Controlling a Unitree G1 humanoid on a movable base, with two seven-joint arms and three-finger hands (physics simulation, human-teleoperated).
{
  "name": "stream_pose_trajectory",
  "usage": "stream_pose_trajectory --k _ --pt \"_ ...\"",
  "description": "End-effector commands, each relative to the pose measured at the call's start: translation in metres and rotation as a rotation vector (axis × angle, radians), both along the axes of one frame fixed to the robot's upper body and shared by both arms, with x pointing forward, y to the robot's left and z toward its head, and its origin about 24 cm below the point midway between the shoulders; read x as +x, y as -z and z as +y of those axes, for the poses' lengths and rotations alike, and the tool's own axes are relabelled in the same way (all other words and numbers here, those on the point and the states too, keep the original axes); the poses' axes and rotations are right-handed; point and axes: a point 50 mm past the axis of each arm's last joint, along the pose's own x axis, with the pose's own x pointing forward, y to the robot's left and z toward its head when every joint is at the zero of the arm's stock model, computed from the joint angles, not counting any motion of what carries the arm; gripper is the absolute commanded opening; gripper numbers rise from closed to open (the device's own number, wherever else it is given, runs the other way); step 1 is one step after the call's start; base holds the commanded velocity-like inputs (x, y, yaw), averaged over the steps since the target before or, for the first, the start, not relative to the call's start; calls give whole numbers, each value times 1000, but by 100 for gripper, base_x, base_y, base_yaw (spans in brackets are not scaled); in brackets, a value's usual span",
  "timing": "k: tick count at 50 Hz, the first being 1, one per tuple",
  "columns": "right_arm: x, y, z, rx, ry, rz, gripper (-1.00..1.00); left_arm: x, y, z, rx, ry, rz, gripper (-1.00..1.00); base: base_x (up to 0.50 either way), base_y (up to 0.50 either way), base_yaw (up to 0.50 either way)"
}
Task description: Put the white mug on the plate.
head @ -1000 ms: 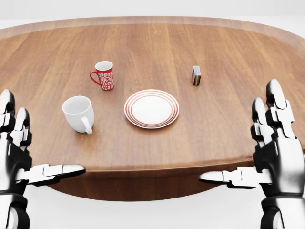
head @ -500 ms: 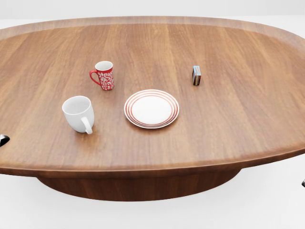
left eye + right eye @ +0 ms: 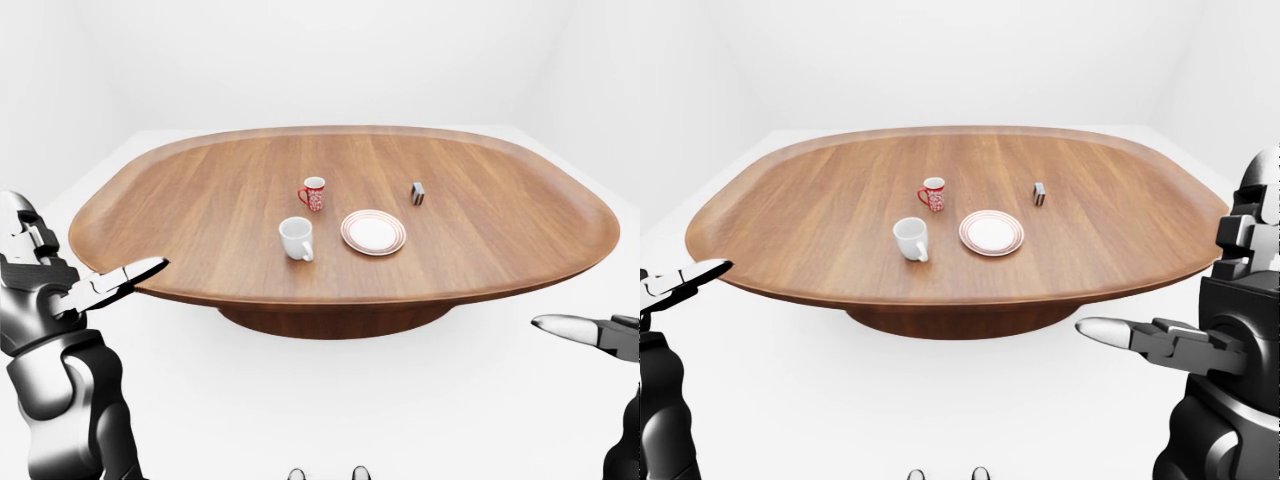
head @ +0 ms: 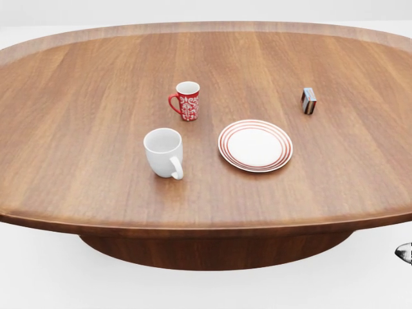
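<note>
White and handle-forward, the mug [image 4: 163, 151] stands upright on the wooden table [image 4: 77, 96], just left of the striped plate [image 4: 255, 145] in the head view, the two apart and nothing between them. A red mug [image 4: 187, 100] sits above it and a small box [image 4: 309, 101] lies well off to the right. Neither hand is over the table: the left hand [image 3: 60, 285] hangs off its left edge with fingers spread and empty, the right hand [image 3: 1200, 330] likewise splayed below the right rim. The reach seems not yet begun. Since the mug is left of the plate, the left hand looks the natural choice: come in from the mug's left side, clear of the red mug, close round the body rather than the handle, lift straight, then carry right to the plate's centre.
</note>
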Motion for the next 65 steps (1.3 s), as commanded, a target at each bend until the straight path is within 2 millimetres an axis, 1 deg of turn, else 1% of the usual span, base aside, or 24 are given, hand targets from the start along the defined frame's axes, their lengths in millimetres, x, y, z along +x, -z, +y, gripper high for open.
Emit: stream_pose_trajectory --k 1,5,13,28,34,40,52,65 --pt "2 3 2 -8 -15 17 100 -1 -2 2 -2 -9 -9 100 0 50 0" --pt "4 5 2 -8 -23 29 100 -1 -2 1 -2 -10 -11 100 0 43 0" --pt "6 8 3 -9 -30 48 100 -1 0 2 -1 -12 -1 100 14 1 0" --pt "9 11 3 -12 -34 68 100 -2 -2 0 2 -9 -8 100 43 0 0" --pt "7 8 4 -15 -34 50 100 -2 -1 1 1 -11 -4 100 43 0 0" --pt "9 10 4 -12 -38 61 100 -2 -1 1 1 -11 -7 100 43 0 0" --pt "8 11 5 -13 -42 66 100 1 3 -2 7 -7 19 100 43 0 0" --pt "9 14 4 -7 -42 81 100 -1 2 -2 9 -7 9 100 43 0 0"
